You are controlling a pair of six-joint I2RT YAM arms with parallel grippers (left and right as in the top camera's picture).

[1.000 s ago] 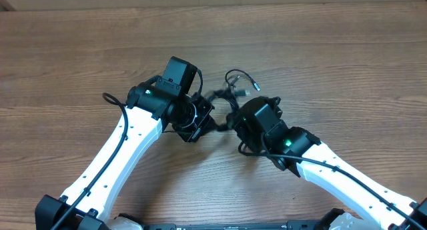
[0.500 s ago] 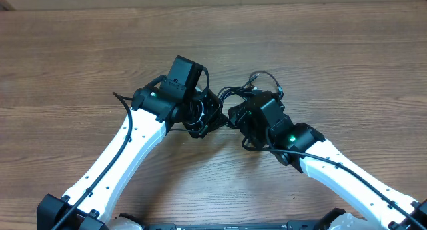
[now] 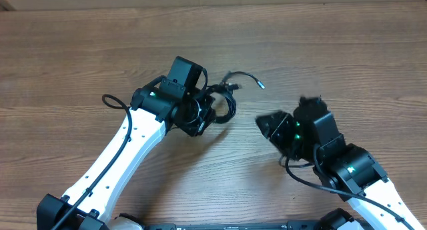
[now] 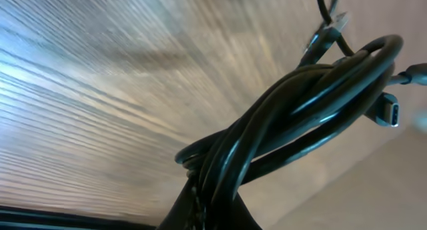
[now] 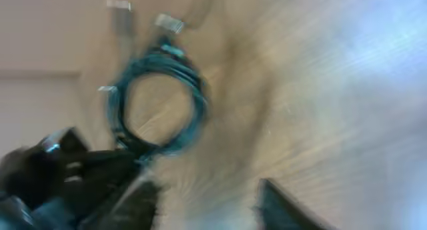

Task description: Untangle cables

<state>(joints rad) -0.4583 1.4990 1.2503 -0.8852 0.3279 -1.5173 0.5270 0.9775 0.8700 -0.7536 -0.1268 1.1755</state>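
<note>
Cables (image 3: 225, 105) are bunching into one tangled loop at the left gripper (image 3: 212, 111), near the middle of the wooden table (image 3: 333, 50).
The left gripper is clamping tight on the twisted strands, its fingers hiding beneath them in the wrist view. One loose end (image 3: 262, 84) is curving off to the right, and a flat plug (image 4: 390, 113) is showing, too small for any marking to be read. The right gripper (image 3: 265, 125) is hanging well apart, fingers spread around nothing, its wrist view blurring badly.
</note>
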